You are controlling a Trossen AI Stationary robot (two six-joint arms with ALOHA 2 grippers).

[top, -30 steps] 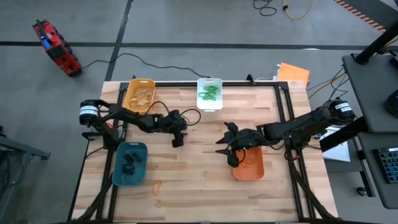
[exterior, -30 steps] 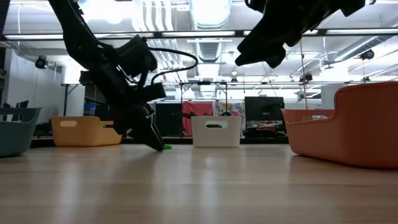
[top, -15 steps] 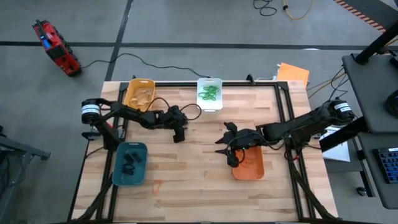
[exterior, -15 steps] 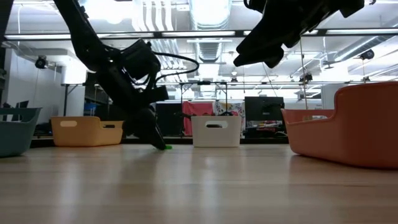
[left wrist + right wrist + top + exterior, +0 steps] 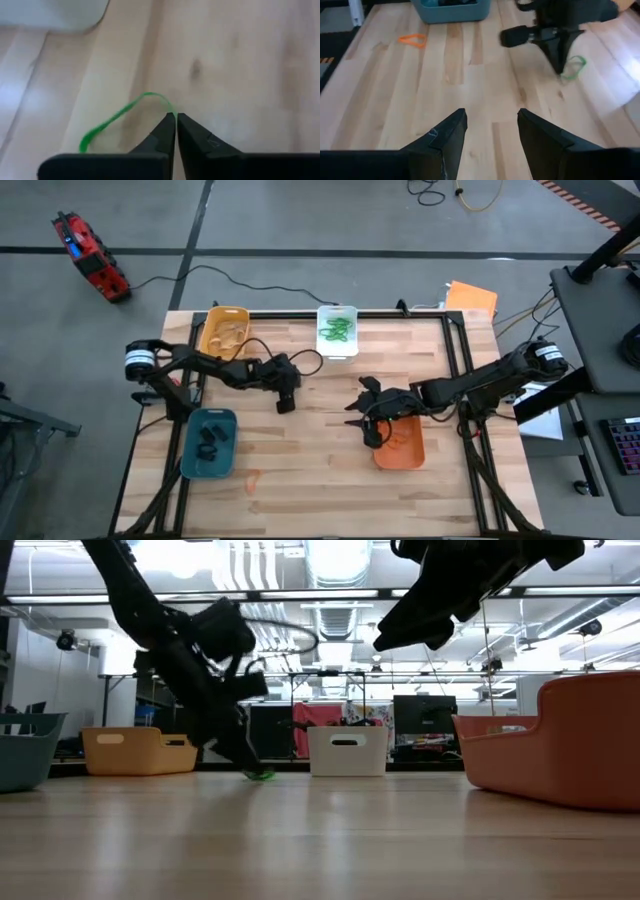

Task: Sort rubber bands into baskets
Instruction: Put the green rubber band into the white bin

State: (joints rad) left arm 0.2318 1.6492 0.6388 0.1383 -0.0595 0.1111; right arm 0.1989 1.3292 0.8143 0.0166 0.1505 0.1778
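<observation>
A thin green rubber band (image 5: 120, 117) lies on the wooden table's middle left; it also shows in the low view (image 5: 262, 774) and the right wrist view (image 5: 575, 67). My left gripper (image 5: 175, 116) is down at the table, shut on it (image 5: 285, 404). My right gripper (image 5: 490, 125) hangs open above the table, beside the orange basket's (image 5: 402, 448) left wall (image 5: 365, 425), with nothing between its fingers. The yellow basket (image 5: 224, 332) and the white basket (image 5: 337, 330), which holds green bands, stand at the far edge. The teal basket (image 5: 209, 442) holds black bands. My left gripper pinches one end of the green band's loop (image 5: 167, 107) between its two fingertips. The fingers come slanting down from the table's left. The rest of the band (image 5: 95, 137) trails away from the tips, slack, low over the table.
An orange band (image 5: 412, 39) lies loose on the table near the teal basket's near right corner (image 5: 250, 478). Bare wood stretches between the two grippers and along the near edge. A black frame rims the table.
My left gripper has shut on the green band at the table, staying in almost the same place. The band has risen a little at the held end. My right gripper has kept still.
</observation>
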